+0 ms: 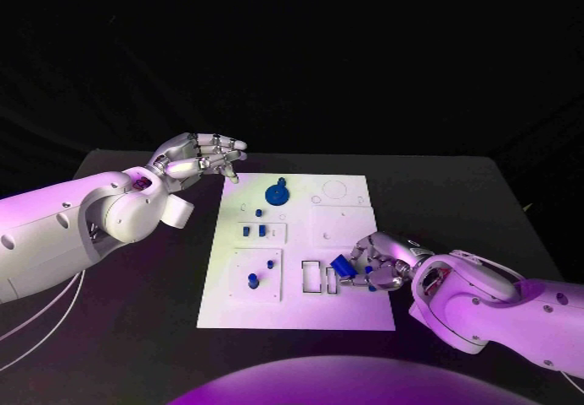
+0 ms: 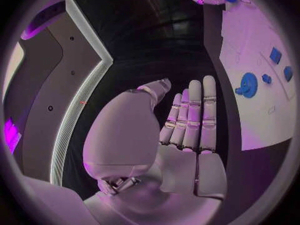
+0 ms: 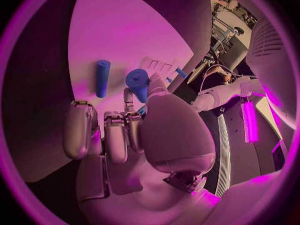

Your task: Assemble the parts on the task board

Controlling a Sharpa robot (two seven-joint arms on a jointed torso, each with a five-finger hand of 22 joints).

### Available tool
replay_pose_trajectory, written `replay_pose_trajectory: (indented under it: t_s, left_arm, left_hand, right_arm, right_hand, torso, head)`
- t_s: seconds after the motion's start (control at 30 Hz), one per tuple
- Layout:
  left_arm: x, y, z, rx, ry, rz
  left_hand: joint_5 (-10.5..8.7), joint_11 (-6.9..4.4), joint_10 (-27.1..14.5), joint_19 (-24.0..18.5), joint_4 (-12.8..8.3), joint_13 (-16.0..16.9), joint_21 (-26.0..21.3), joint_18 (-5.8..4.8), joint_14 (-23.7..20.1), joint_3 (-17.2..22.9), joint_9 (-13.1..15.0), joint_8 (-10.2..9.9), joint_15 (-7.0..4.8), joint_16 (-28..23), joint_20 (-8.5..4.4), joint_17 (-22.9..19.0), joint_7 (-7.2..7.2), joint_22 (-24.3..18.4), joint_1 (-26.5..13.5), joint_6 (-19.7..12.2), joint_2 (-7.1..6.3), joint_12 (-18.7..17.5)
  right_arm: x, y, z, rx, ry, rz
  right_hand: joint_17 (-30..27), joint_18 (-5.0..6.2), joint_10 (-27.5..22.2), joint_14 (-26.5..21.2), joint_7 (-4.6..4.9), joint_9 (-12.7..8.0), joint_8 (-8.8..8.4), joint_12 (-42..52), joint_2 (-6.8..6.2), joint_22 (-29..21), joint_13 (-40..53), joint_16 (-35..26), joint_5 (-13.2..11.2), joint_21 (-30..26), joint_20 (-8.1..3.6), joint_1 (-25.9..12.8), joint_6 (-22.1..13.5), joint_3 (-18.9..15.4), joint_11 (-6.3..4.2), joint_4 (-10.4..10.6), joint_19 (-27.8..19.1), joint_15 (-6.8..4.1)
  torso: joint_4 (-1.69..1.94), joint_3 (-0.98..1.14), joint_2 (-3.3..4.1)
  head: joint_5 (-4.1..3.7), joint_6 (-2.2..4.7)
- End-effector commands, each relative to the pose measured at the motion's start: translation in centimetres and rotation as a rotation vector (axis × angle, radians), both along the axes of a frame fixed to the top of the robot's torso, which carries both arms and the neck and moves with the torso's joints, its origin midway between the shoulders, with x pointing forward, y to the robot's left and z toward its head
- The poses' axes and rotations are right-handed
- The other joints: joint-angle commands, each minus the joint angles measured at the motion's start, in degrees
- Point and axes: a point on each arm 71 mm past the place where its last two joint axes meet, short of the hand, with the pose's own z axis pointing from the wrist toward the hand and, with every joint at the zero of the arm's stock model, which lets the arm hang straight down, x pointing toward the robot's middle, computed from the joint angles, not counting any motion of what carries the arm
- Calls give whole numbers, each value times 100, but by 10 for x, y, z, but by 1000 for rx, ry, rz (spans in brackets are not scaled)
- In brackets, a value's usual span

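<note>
Hands over the white task board [image 1: 347, 312] on the black bench [image 1: 487, 211].
Head view: the silver right hand [image 1: 380, 263] pinches a small blue cylinder part [image 1: 343, 266] above the board's lower right; the silver left hand [image 1: 201, 156] hovers at the far left corner, holding nothing.
Left wrist view: left fingers [image 2: 195, 117] lie straight and pressed together; a blue gear part [image 2: 249, 84] lies on the board.
Right wrist view: another blue cylinder [image 3: 102, 78] lies on the board.

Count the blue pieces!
8: a gear, three small pieces near it, two pegs lower left on the task board, one piece in the right hand, one cylinder on the board by that hand. More may hide under that hand.
</note>
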Motion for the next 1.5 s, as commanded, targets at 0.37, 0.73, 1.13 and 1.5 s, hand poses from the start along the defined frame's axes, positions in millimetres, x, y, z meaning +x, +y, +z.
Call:
replay_pose_trajectory:
  t_s: [0.37, 0.73, 1.13, 1.5]
  left_arm:
    - [0, -3, 1, -8, -5, -13]
    - [0, -4, 1, -9, -6, -14]
    - [0, -5, 1, -11, -7, -17]
    - [-1, -5, 1, -12, -9, -15]
  left_hand:
    - [-23, -1, -38, 25, 26, 8, -35, 79, -14, 8, -6, 35, 12, -7, -1, 6, 280, -7, -51, -34, -10, 27]
    - [-23, -1, -39, 25, 25, 8, -35, 79, -14, 10, -6, 37, 12, -6, -1, 6, 279, -7, -50, -34, -9, 28]
    - [-23, -1, -39, 25, 25, 8, -35, 79, -14, 10, -6, 37, 12, -6, -1, 6, 279, -7, -50, -34, -9, 28]
    - [-21, -2, -43, 27, 18, 8, -38, 80, -16, 16, -7, 41, 10, -6, -2, 9, 279, -10, -42, -37, -8, 34]
  right_arm:
    - [13, -3, 24, 147, 29, -94]
    - [12, 18, 15, 142, 129, -29]
    - [8, 35, 4, 117, 203, 15]
    - [8, 37, 0, 84, 207, 33]
  right_hand:
    - [1290, -123, 234, 551, -38, -32, -60, 24, 190, 965, 995, 20, 33, 59, -63, 71, 112, 0, -62, -11, 137, -46]
    - [1281, -125, 235, 549, -31, -68, -125, 17, 222, 973, 994, 17, 22, 63, -68, -42, 164, -92, -58, 18, 138, -46]
    - [1266, -123, 223, 546, -51, -87, -174, -8, 298, 980, 975, 12, 20, 49, -72, -251, 267, -268, -70, 18, 135, -54]
    - [1232, -115, 236, 539, -94, -64, -139, -7, 346, 975, 992, 1, 21, 8, -91, -387, 391, -420, -107, 19, 124, -82]
  torso:
    - [1, -11, 3]
    - [0, -11, 8]
    - [2, -13, 2]
    - [1, -15, 5]
  head:
    - [-12, 9]
    - [-5, -24]
    - [7, -47]
    - [18, -52]
